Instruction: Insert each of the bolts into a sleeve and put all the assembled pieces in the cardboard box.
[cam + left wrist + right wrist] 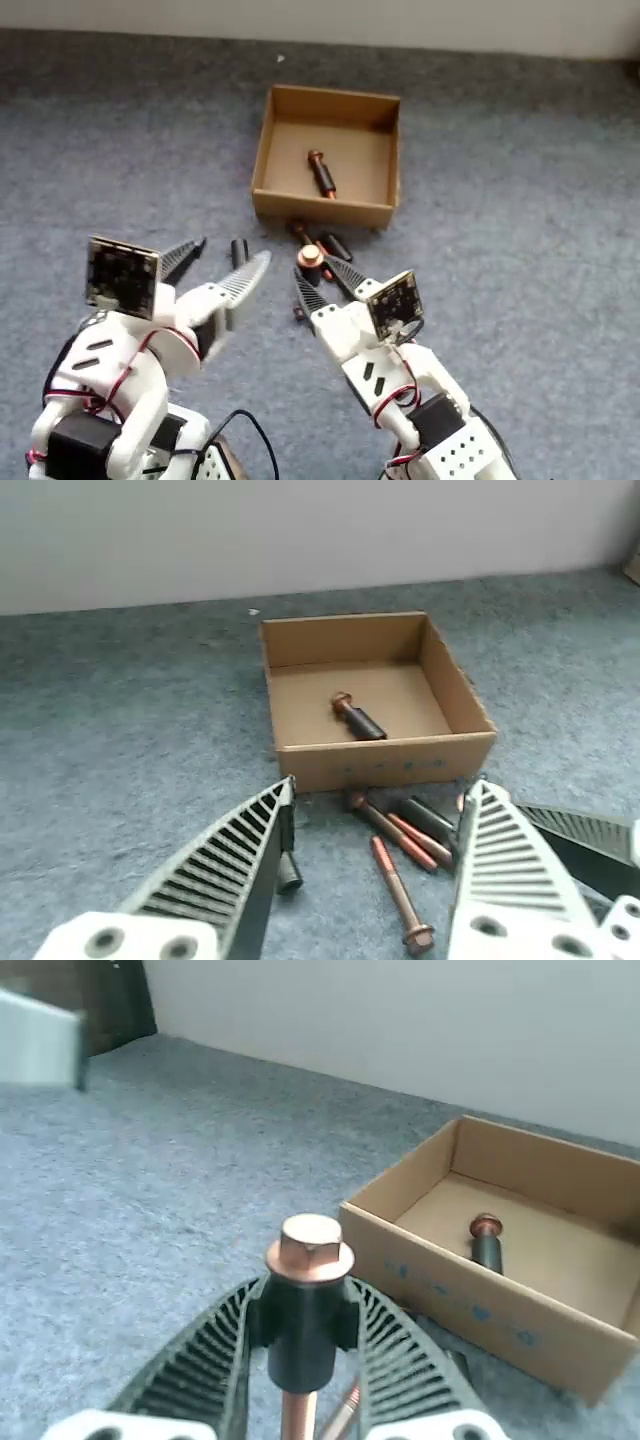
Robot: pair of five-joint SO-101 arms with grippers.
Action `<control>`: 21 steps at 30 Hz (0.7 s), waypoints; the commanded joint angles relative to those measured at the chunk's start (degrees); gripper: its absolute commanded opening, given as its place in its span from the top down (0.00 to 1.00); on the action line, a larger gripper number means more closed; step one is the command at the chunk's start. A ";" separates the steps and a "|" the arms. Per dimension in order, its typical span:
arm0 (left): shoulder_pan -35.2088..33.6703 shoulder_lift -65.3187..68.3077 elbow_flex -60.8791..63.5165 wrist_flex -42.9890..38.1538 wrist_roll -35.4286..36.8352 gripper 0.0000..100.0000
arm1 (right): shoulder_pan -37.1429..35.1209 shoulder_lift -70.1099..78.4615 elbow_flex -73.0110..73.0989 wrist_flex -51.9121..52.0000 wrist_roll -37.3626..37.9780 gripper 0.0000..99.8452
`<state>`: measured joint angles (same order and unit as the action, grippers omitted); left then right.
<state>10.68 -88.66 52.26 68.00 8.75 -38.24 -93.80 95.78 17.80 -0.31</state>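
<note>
Black loose sleeve (289,875): on the grey carpet (520,200), partly hidden behind a finger of the left gripper (383,785).
Loose bolts (400,892): copper, just in front of the box beside another dark sleeve (428,820); perhaps three, but they overlap.
Cardboard box (385,763): holds one assembled piece (358,717).
Left gripper: jaws wide, nothing held.
Right gripper (302,1305): jaws clamped on a sleeved bolt (303,1335), near the box front.

Right fingers (215,1360) clamped on black sleeve (300,1340), copper bolt (309,1250) upright through it, cardboard box (450,1290) farther off, assembled piece (487,1245) inside
</note>
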 commanded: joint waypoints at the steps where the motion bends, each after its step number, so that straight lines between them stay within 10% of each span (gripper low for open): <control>1: -7.52 0.40 -1.98 0.35 -0.70 0.81 | 4.26 -0.84 0.57 7.69 -1.23 1.00; 8: -16.31 0.40 6.90 0.70 -12.66 0.99 | 6.02 -0.66 -6.02 20.70 -1.23 1.00; 21: -17.89 0.40 30.90 -7.47 -13.98 0.99 | 6.11 1.54 -21.58 33.36 -0.97 1.00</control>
<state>-6.64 -88.31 78.90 65.45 -4.70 -33.05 -93.80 80.04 51.03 -0.84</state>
